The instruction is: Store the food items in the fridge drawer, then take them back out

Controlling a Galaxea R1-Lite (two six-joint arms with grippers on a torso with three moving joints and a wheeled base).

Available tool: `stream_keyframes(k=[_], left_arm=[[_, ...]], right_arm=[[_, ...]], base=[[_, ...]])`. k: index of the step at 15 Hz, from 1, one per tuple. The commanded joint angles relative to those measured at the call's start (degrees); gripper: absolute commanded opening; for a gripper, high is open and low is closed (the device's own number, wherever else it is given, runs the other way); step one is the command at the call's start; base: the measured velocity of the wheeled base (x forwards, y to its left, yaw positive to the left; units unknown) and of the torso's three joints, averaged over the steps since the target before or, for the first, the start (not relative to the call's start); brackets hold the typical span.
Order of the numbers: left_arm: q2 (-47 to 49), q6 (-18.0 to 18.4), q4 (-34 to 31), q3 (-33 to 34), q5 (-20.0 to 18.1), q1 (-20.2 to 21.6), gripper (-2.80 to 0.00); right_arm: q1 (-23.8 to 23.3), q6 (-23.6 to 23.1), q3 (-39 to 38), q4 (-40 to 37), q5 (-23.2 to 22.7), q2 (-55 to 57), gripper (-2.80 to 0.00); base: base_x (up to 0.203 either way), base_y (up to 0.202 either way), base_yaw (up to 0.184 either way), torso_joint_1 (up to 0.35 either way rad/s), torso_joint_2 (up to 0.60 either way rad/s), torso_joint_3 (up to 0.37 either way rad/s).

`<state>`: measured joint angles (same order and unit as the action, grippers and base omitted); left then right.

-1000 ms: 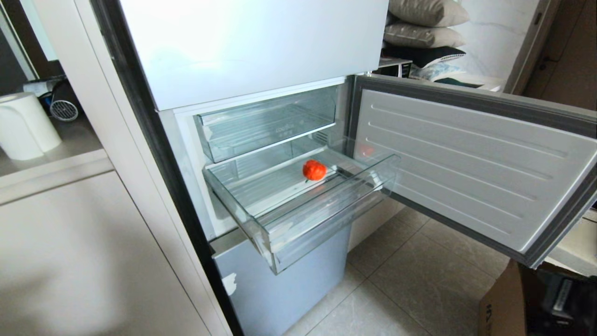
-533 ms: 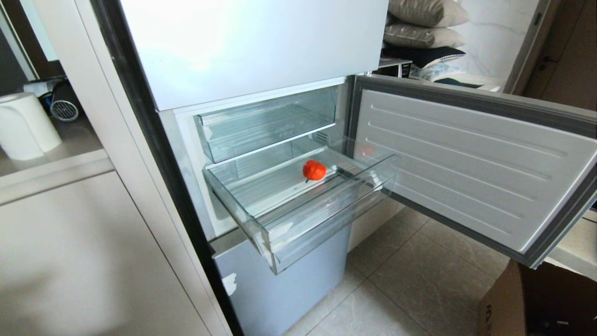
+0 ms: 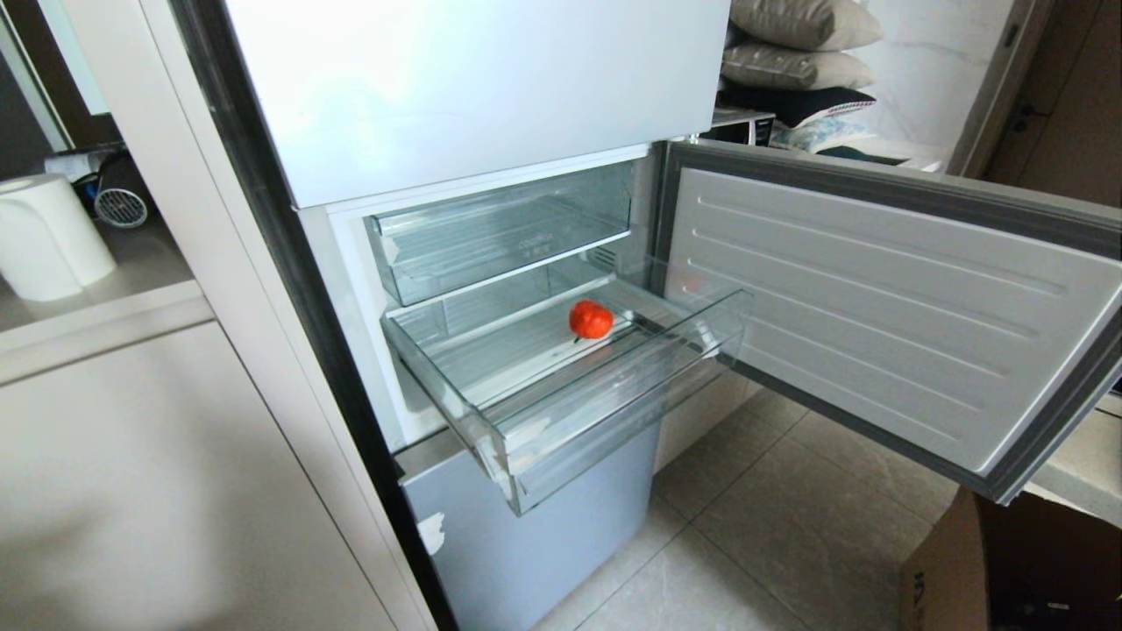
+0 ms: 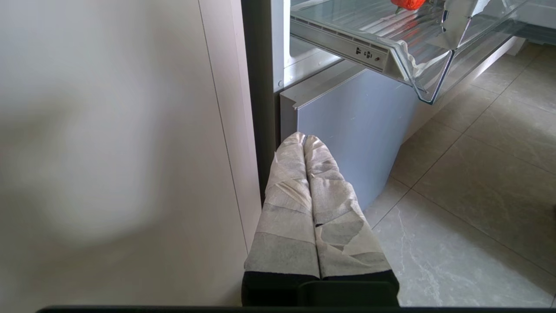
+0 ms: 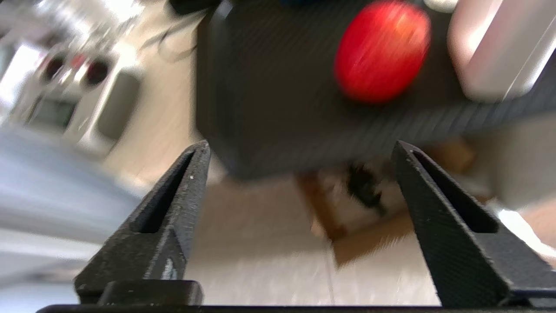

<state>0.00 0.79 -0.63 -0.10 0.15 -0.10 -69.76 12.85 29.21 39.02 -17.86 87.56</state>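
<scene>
We note the left hand [image 4: 304, 141] parked low beside the fridge's dark edge, its tape-wrapped fingers [image 4: 289, 204] pressed together, closed on nothing. On the far left surface [image 3: 96, 289] stands a white roll of paper towels. At centre, the wide clear plastic fridge drawer [image 3: 614, 412] is pulled out, beneath a shallower clear tray [image 3: 500, 232]. The small round red-orange tomato piece [image 3: 591, 319] rests on the drawer's ribbed floor, toward the back right. Further right, the white ribbed inner door panel [image 3: 877, 307] hangs open over the tiled floor [image 3: 789, 535]. Our right hand [image 5: 299, 148] is outside the head view; its black fingers [image 5: 173, 195] stand wide apart, empty, before a blurred red round object [image 5: 382, 50] on a dark panel.
</scene>
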Motion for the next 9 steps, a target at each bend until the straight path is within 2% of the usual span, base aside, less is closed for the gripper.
stream_keyframes(k=[1, 9], left_arm=[[0.0, 0.0, 0.0, 0.0, 0.0, 0.0, -2.8], [0.1, 0.0, 0.0, 0.0, 0.0, 0.0, -2.8]], right_arm=[[-1.8, 0.0, 4.4, 1.8, -0.2, 9.6, 0.0], [-3.8, 0.0, 12.4, 2.1, -0.3, 18.1, 0.0]], base=[[0.0, 0.0, 0.0, 0.0, 0.0, 0.0], [0.0, 0.0, 0.0, 0.0, 0.0, 0.0]])
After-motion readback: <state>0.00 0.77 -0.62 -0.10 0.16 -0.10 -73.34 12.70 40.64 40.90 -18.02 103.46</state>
